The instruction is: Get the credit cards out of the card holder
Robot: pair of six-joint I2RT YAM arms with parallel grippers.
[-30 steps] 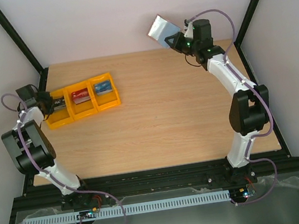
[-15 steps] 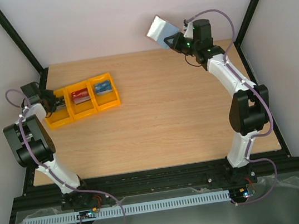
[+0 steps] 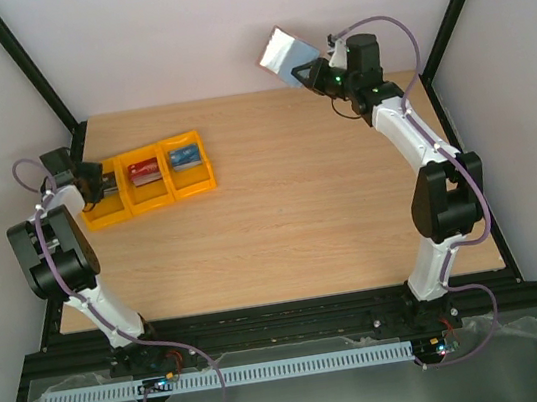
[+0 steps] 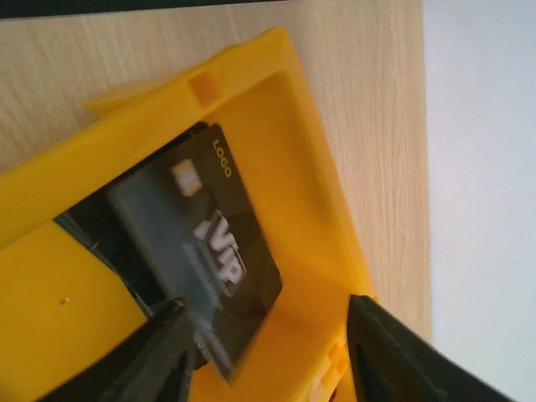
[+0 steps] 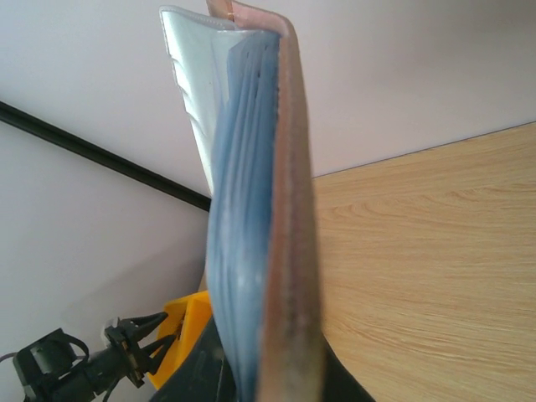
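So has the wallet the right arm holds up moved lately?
Yes: the card holder drifted slightly left and up, away from the table's far edge.

Being gripped in the right end effector (image 3: 308,72) and raised above the far edge of the surface (image 3: 300,206): card holder (image 3: 284,54), standing on edge, showing a pale blue-grey face, a pinkish-brown rim and, seen edge-on at the wrist, stacked bluish sleeves. Lying in the compartments of the yellow tray (image 3: 195,184): leaning tilted in the left one, dark grey credit card (image 4: 197,251) reading "VIP" and "LOGO"; sitting in the middle, red credit card (image 3: 143,169); sitting in the right one, blue credit card (image 3: 182,156).
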